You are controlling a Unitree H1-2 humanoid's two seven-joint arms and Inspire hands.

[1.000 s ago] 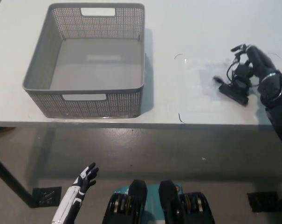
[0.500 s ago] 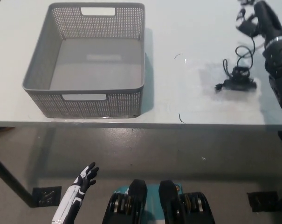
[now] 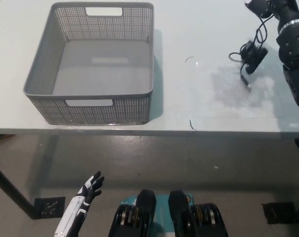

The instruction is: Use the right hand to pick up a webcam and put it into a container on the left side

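Up at the table's [image 3: 198, 108] far right corner, the right hand [image 3: 268, 7] has hoisted the webcam [image 3: 253, 54] by its cable, clenched on it, so the basket [image 3: 90, 64] comes next.

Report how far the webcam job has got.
Done: the right hand at the top right edge has gripped the cable, and the webcam dangles from it. In hand: the lift, far right of the basket. Left: carrying it over and dropping it in; the basket holds nothing. The left hand rests low, open.
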